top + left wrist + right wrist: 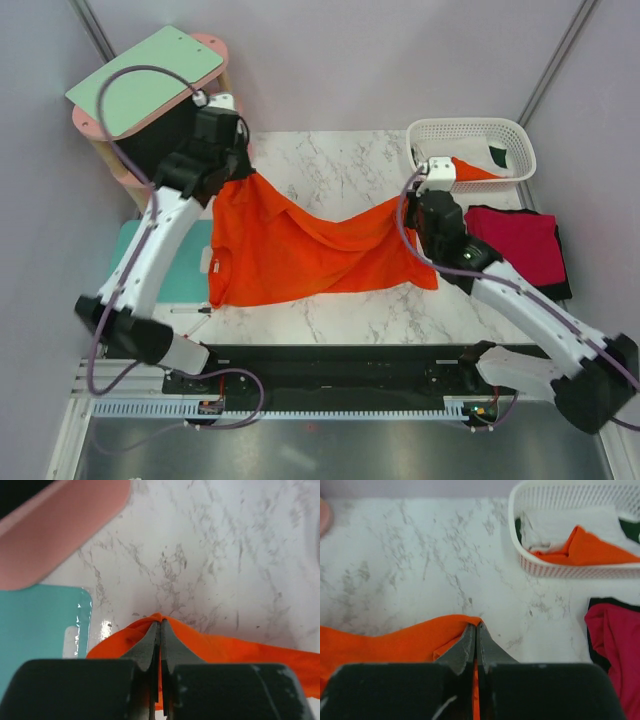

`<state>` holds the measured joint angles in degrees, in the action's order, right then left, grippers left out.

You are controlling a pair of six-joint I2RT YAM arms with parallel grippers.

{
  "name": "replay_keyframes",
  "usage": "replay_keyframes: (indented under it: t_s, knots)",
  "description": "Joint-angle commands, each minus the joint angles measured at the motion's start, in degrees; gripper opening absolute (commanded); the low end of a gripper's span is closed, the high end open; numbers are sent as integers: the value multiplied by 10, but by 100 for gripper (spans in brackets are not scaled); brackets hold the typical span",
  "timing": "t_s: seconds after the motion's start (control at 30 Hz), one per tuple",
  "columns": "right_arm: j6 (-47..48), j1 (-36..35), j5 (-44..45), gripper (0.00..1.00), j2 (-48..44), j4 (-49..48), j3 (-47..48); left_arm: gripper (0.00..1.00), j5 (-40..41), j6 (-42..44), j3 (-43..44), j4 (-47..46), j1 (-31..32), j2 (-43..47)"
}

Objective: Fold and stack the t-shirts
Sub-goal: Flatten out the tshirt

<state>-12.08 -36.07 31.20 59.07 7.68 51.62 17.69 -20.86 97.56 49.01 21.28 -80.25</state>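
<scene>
Up close on both wrist cams it's the same story: black fingers pressed tight together with orange cloth sandwiched between them. The left gripper (160, 630) is pinching a little peak of the orange t-shirt (300, 250) at its far left corner. The right gripper (476, 630) has the far right corner clamped the same way. No gap between the jaws on either side, just fabric.

From the overhead cam, that shirt is spread across the middle of the marble table (340, 170). Its far edge sags in a dip between the two pinched corners, and its near edge lies flat on the tabletop. The neck end points left, just beside the teal mat (180, 260), though I can't tell if cloth and mat actually overlap.

Off to the right there's a crimson shirt (515, 245) lying on top of a black shirt (562, 270), with the black peeking out along the right and near edges. That pile is apart from the orange one.

The white lattice basket (470, 128) sits at the far right of the table. It holds a second orange shirt (590, 550), some white cloth (560, 525) and a bit of dark green cloth (498, 157).

At the far left, on the table, a pink stool (210, 45) carries a pale green board (145, 80).
</scene>
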Motion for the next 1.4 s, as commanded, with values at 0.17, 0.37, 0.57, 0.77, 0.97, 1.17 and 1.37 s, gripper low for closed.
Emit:
replay_keyframes:
  t_s: [0.17,0.37,0.57,0.77,0.97,1.17,1.37]
  knots:
    - [-30,145,-141,3,419,-33,174,2,20,-7,17,-20,-30,-214]
    - [-44,181,-55,50,517,15,302,2,27,-14,12,-25,-54,-240]
    - [-51,182,-91,98,401,-49,207,2,21,-6,9,-30,-55,-237]
    - [-77,183,-176,88,363,6,169,2,16,-5,-3,-38,-55,-240]
    - [-102,187,-230,77,351,47,134,2,15,-5,-8,-38,-55,-242]
    - [-108,192,-250,64,345,57,104,2,13,-5,-8,-42,-55,-239]
    - [-111,194,-269,59,378,45,90,2,11,-5,-11,-43,-55,-241]
